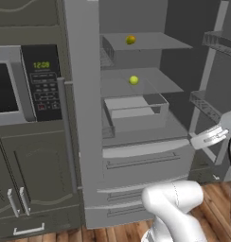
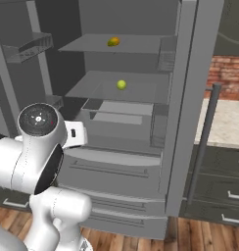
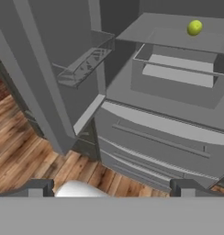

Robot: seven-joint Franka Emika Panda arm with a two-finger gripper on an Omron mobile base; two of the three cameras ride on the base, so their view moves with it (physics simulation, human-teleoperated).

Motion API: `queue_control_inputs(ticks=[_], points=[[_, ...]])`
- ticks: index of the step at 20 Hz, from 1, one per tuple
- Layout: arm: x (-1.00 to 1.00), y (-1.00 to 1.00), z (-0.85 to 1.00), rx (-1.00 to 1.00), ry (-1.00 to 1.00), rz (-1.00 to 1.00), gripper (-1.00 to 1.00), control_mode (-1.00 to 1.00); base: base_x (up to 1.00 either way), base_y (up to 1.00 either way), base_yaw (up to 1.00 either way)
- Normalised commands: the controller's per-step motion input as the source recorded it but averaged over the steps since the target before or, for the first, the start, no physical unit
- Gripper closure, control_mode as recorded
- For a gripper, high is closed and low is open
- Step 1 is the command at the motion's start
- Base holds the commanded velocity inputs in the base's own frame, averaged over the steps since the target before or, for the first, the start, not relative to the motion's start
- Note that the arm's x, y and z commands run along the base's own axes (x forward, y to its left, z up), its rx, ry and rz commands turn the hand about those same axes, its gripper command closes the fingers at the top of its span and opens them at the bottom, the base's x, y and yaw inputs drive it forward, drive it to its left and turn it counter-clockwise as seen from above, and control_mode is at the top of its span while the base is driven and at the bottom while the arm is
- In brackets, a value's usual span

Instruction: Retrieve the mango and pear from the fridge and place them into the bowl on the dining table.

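The grey fridge (image 1: 136, 156) stands open in front of me. On its upper shelf lies the orange-yellow mango (image 1: 130, 39) (image 2: 113, 41). One shelf lower sits the yellow-green pear (image 1: 133, 80) (image 2: 121, 85) (image 3: 194, 27). My gripper (image 1: 199, 140) (image 3: 113, 188) hangs low at the right of the opening, at drawer height and well below both fruits. Its fingertips (image 3: 40, 187) are spread wide with nothing between them. The bowl and the dining table are out of view.
A clear bin (image 1: 135, 111) sits under the pear's shelf, with closed drawers (image 1: 146, 163) below. The open door's racks (image 1: 206, 106) are close to my hand. A microwave (image 1: 22, 85) and dark cabinets stand left; a counter (image 2: 228, 122) lies right.
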Motion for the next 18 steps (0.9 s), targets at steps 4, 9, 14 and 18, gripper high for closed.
queue_control_inputs(ticks=[4,9,14,18], points=[[0.00,0.00,0.00,0.00,0.00,0.00,-1.00,1.00,0.47,-0.20,-0.02],[0.00,0.00,0.00,0.00,0.00,0.00,-1.00,1.00,0.89,-0.17,0.00],[0.00,0.00,0.00,0.00,0.00,0.00,-1.00,1.00,1.00,-0.16,0.00],[0.00,0.00,0.00,0.00,0.00,0.00,-1.00,1.00,1.00,-0.33,0.00]])
